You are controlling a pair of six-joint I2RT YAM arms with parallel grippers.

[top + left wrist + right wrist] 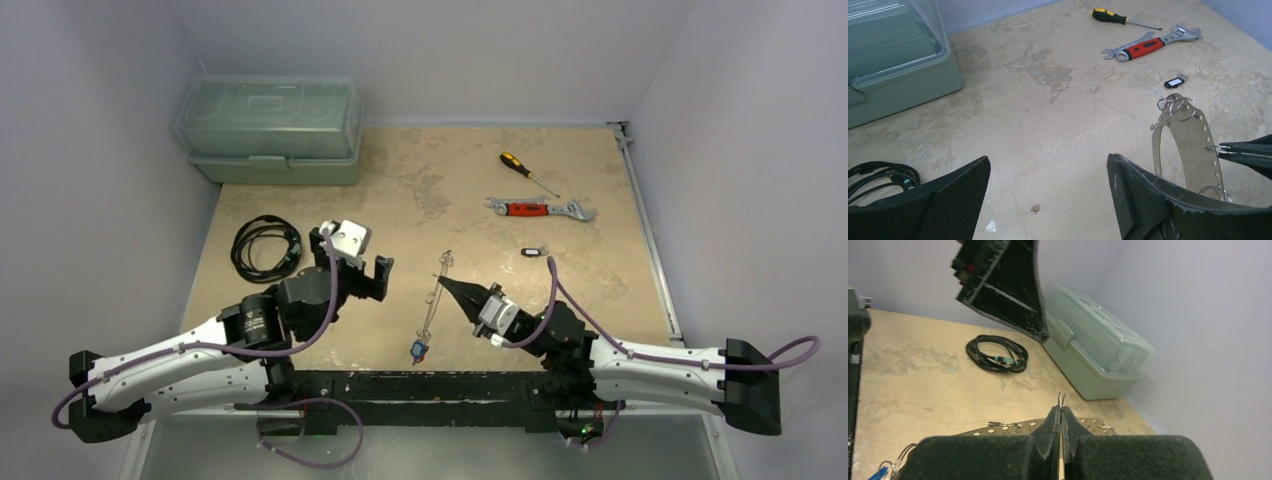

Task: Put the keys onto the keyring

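Observation:
The keyring [434,300] is a thin silvery plate-like loop with a row of holes, held in the air above table centre. My right gripper [447,285] is shut on a small split ring at its edge; the right wrist view shows the pads [1050,427] pinched on that ring [1061,399], with the keyring [998,430] behind. A blue-tagged key [417,350] hangs at the loop's near end. A black-tagged key [535,252] lies loose to the right. A red-tagged key shows beside the blue-tagged one. My left gripper [352,270] is open and empty, left of the keyring [1193,145].
A red-handled wrench [540,208] and a yellow-black screwdriver [525,170] lie at the back right. A green toolbox [270,125] stands at the back left. A coiled black cable [265,247] lies beside the left arm.

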